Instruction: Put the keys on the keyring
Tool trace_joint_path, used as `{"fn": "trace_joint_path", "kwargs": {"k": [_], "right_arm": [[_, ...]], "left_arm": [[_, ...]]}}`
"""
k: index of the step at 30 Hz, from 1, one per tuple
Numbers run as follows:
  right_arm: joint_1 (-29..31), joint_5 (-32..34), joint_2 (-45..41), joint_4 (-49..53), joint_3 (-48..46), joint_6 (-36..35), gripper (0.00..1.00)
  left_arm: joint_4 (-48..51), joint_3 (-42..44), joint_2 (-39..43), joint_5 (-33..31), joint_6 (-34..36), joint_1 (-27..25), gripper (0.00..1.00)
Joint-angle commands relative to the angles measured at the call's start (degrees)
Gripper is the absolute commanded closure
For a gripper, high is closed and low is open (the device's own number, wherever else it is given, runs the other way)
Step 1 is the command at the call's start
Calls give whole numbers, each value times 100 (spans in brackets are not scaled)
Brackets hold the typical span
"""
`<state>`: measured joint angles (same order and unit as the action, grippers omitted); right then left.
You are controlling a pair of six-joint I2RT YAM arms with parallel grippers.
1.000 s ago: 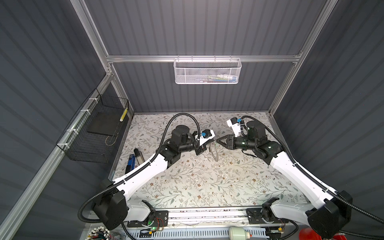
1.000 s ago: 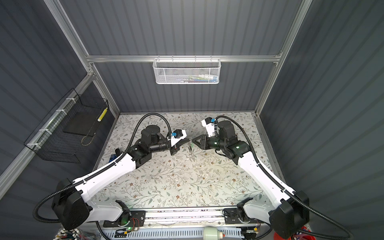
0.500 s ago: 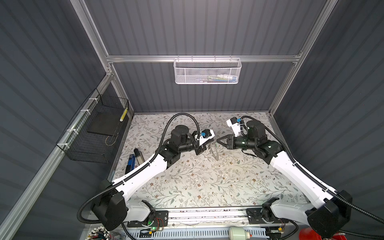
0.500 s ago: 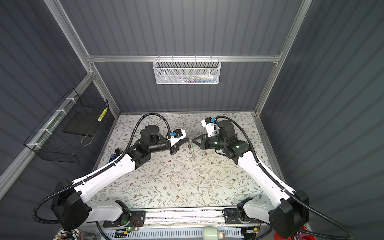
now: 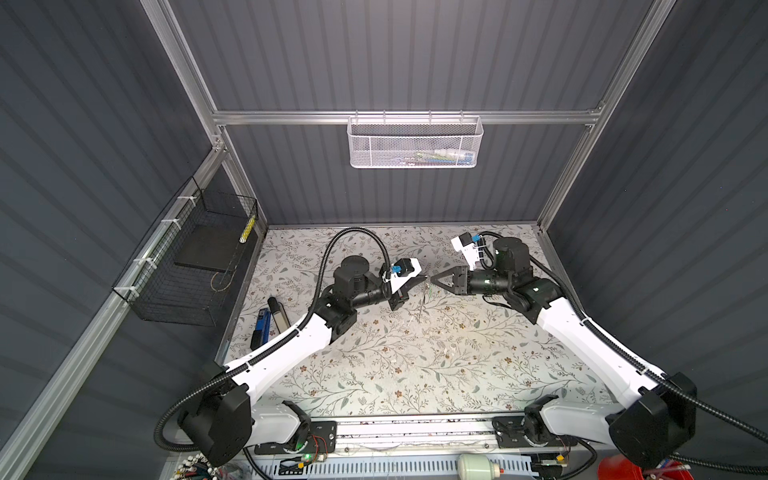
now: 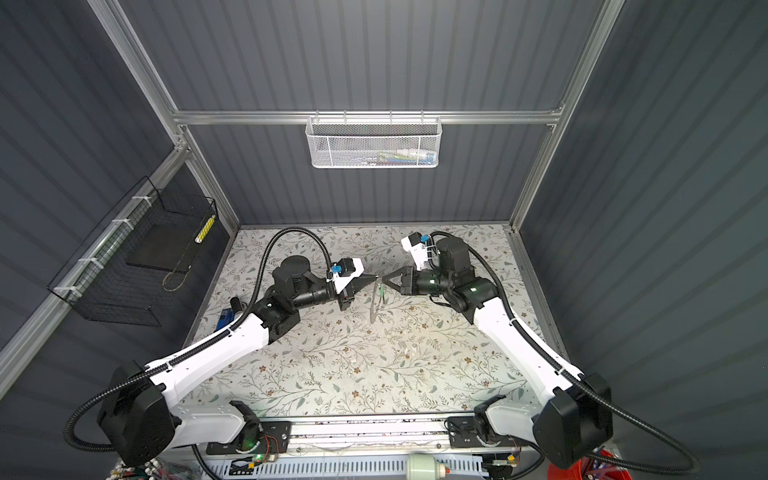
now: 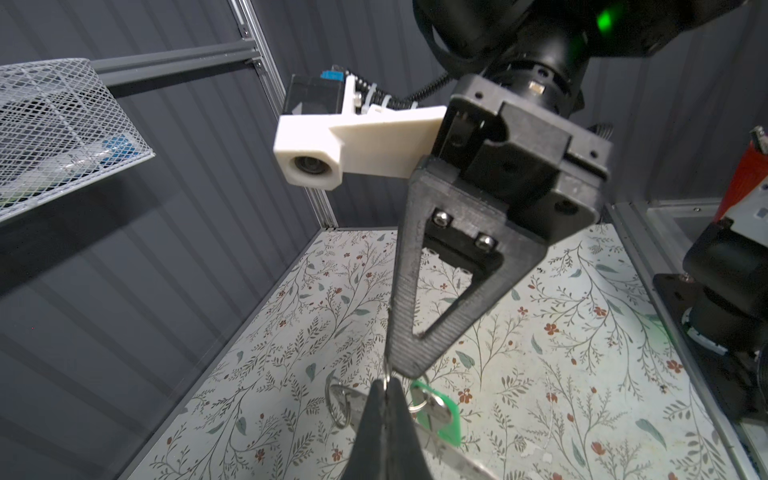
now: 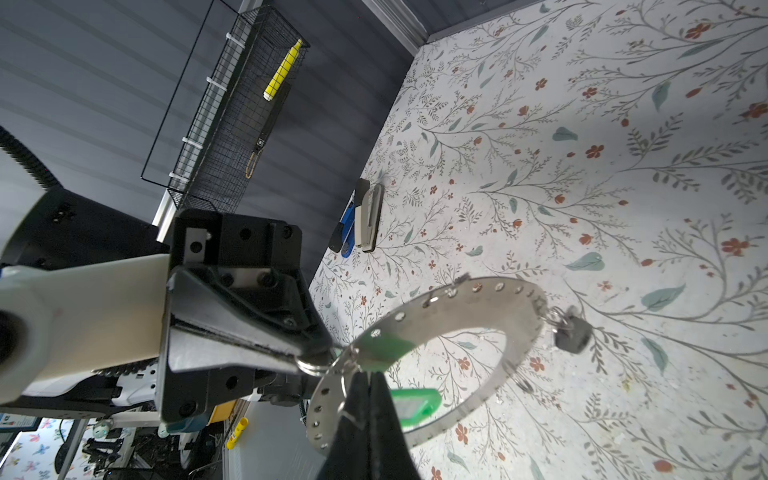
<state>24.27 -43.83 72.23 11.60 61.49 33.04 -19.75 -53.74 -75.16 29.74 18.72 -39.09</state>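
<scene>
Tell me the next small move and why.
Probably hold the left claw steady and twist the right claw slightly to work the green tag further on: both claws are shut at the keyring rim, the tag dangles there, the black key already hangs opposite.

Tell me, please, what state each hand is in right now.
Left hand: closed, pinching a small split ring at the rim of the keyring.
Right hand: closed on a wire loop at the same rim.

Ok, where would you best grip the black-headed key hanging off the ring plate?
Probably by its black head, the bulkiest part, coming from outside the keyring's rim: it dangles there on a small loop, clear of the green tag.
</scene>
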Motion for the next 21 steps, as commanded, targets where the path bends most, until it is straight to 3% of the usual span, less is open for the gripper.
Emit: {"fn": "trace_joint_path", "kwargs": {"k": [1, 9, 21], "right_arm": [[-32, -300, 105, -136, -59, 108, 100], [-81, -563, 173, -559, -156, 343, 100], [-81, -889, 306, -1608, -308, 891, 100]], "left_arm": [[-1148, 23, 41, 417, -439, 24, 100], [-2114, 193, -184, 544, -1071, 119, 100], [-4373, 527, -920, 455, -2120, 130, 100]]}}
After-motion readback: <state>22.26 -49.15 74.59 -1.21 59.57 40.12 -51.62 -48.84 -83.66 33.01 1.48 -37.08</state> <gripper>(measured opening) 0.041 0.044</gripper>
